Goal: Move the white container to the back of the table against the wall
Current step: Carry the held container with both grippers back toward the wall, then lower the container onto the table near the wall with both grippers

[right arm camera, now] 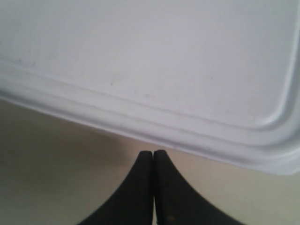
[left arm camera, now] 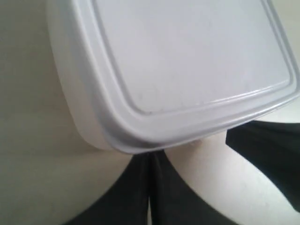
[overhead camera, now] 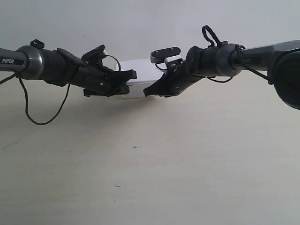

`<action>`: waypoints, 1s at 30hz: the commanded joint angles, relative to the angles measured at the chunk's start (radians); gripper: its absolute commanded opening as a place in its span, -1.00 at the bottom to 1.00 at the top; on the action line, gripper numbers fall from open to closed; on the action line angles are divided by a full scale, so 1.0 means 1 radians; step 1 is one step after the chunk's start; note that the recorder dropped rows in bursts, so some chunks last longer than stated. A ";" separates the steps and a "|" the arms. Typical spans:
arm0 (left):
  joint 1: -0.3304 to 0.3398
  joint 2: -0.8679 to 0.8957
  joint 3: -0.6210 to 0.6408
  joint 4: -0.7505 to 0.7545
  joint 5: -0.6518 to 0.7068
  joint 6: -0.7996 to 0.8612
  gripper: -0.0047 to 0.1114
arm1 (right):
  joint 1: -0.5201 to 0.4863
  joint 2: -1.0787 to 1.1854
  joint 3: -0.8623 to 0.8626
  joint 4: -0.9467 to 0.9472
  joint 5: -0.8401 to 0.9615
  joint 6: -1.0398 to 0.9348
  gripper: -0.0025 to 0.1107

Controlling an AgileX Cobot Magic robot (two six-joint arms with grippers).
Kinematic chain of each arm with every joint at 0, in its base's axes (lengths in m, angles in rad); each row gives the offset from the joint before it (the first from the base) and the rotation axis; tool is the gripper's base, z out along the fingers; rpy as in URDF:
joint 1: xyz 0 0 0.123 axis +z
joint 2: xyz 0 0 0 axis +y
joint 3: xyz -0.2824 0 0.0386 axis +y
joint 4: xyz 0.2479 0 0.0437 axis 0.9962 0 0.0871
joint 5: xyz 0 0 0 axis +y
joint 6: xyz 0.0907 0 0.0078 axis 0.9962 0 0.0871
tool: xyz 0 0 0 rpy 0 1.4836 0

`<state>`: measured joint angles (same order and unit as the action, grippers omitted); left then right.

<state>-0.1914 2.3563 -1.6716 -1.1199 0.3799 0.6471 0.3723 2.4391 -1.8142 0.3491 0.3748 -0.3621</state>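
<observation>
The white container sits on the table at the back, close to the wall. Two black grippers meet its front from either side: one on the arm at the exterior view's left, the other on the arm at the exterior view's right. In the left wrist view the left gripper is shut on nothing, its tips tucked under the lid rim at a corner of the container. In the right wrist view the right gripper is shut and empty, its tips just short of the container's lid rim.
A black cable hangs in a loop below the arm at the exterior view's left. The other gripper's black body shows beside the container in the left wrist view. Tiny dark specks mark the table in front.
</observation>
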 commanded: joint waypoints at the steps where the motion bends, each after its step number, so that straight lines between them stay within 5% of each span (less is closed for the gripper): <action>1: -0.003 0.025 -0.056 -0.017 0.003 0.012 -0.92 | -0.003 0.000 -0.008 -0.012 -0.015 -0.005 -0.96; 30: 0.003 0.093 -0.149 -0.017 -0.061 0.033 -0.92 | -0.031 0.029 -0.101 -0.037 -0.015 -0.005 -0.96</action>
<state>-0.1896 2.4358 -1.8034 -1.1298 0.3245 0.6729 0.3468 2.4625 -1.8918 0.3195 0.3505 -0.3621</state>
